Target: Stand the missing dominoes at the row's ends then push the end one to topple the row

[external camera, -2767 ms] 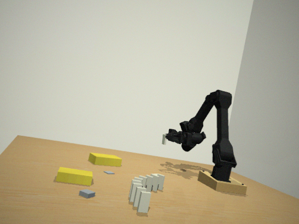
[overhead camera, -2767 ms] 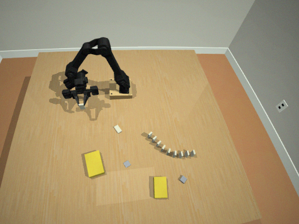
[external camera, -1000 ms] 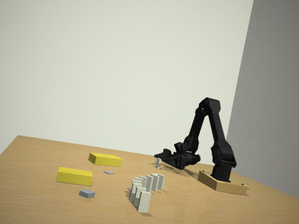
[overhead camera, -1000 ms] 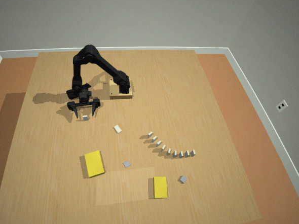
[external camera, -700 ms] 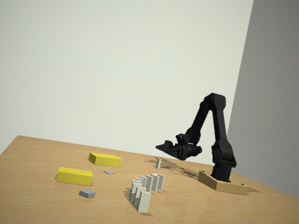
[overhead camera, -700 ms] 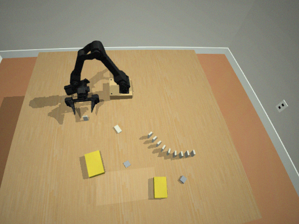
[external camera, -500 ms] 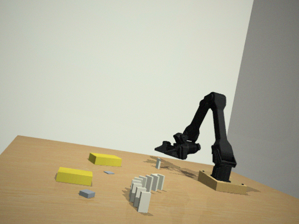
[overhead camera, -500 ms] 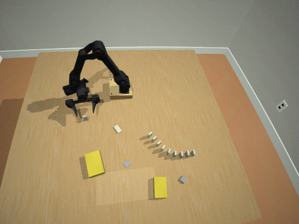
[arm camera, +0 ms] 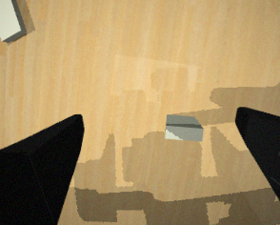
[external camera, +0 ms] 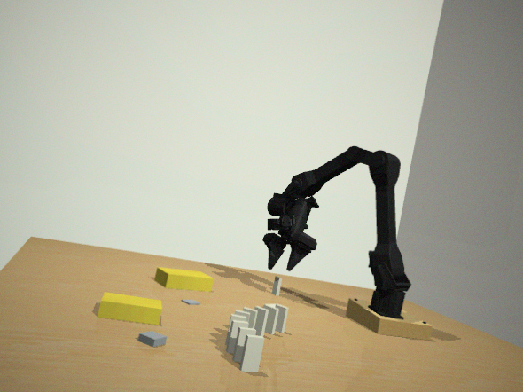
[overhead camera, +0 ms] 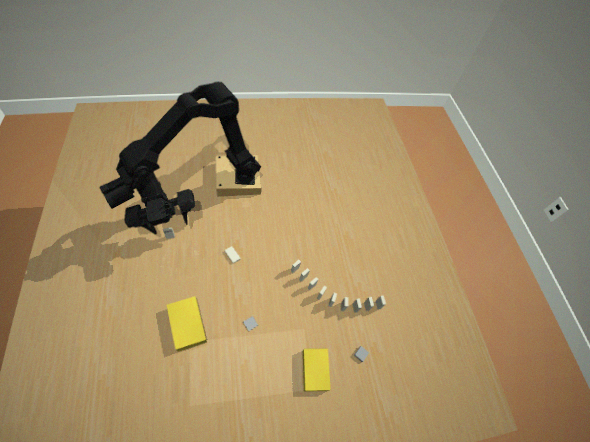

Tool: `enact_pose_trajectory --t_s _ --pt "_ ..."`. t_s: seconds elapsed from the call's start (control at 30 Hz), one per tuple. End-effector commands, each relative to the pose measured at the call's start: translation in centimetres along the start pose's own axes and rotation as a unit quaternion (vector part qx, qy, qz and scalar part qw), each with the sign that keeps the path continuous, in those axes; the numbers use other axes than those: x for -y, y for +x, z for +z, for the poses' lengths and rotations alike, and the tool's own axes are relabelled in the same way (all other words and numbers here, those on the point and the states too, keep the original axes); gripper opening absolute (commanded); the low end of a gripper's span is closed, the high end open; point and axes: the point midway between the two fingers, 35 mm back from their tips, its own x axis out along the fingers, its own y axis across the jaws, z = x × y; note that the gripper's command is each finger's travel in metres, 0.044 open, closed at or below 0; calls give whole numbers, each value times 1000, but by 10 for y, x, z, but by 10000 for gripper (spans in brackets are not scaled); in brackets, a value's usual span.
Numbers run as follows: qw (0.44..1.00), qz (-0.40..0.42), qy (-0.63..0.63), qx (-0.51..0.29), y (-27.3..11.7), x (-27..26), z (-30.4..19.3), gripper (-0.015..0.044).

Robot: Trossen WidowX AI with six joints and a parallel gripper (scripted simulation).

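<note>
My gripper (overhead camera: 170, 228) (external camera: 280, 269) (arm camera: 161, 118) is open and empty, pointing down above a lone domino (overhead camera: 169, 233) (external camera: 277, 286) (arm camera: 184, 132) that stands upright on the table, well away from the row. In the wrist view this domino lies between the fingertips in the picture, nearer the right one. A white domino (overhead camera: 232, 254) (arm camera: 9, 20) lies flat between it and the row. The curved row of standing dominoes (overhead camera: 345, 303) (external camera: 252, 355) is upright, to the right in the top view.
One yellow block (overhead camera: 186, 323) (external camera: 186, 279) lies beyond the flat domino. Another yellow block (overhead camera: 316, 370) (external camera: 129, 309) lies near a small grey block (overhead camera: 361, 354) (external camera: 152, 339). A thin grey tile (overhead camera: 250, 323) (external camera: 191, 301) lies between the yellow blocks and the row.
</note>
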Motion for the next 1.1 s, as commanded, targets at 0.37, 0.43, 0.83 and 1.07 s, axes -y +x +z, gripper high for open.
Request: enact_pose_trajectory --t_s 0.37,0.43,0.83,1.07 --pt "986 -87 37 -139 -23 6 3 440" --pt "986 -87 37 -139 -7 10 -2 440" --pt "986 -87 37 -139 33 14 -15 440" --pt "986 -87 37 -139 41 16 -17 440"
